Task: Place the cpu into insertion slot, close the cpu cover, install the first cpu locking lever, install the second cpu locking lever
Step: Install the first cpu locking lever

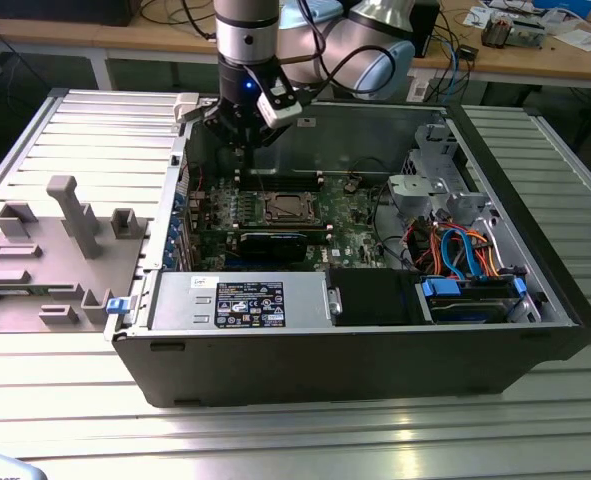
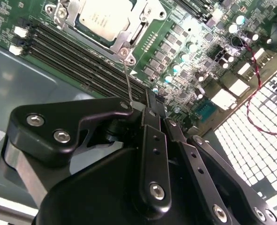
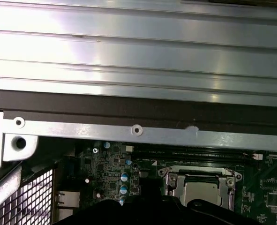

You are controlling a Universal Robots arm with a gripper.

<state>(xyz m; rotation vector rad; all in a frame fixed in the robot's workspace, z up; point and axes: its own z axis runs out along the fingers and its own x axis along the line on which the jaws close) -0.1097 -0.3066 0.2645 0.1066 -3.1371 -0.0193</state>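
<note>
The end effector (image 1: 237, 128) hangs just inside the open computer case (image 1: 375, 340), near its back wall; in the second wrist view its fingertips (image 2: 145, 108) are drawn together around the upper end of a thin wire locking lever (image 2: 128, 79). The lever's long axis runs from the fingertips down to a corner of the insertion slot (image 2: 124, 50), which lies just beyond them on the green motherboard (image 1: 350, 215). The cpu (image 2: 105, 18) already sits in the slot, with the cpu cover (image 3: 201, 174) framing it. The case rests on the ribbed metal table (image 1: 535, 440).
</note>
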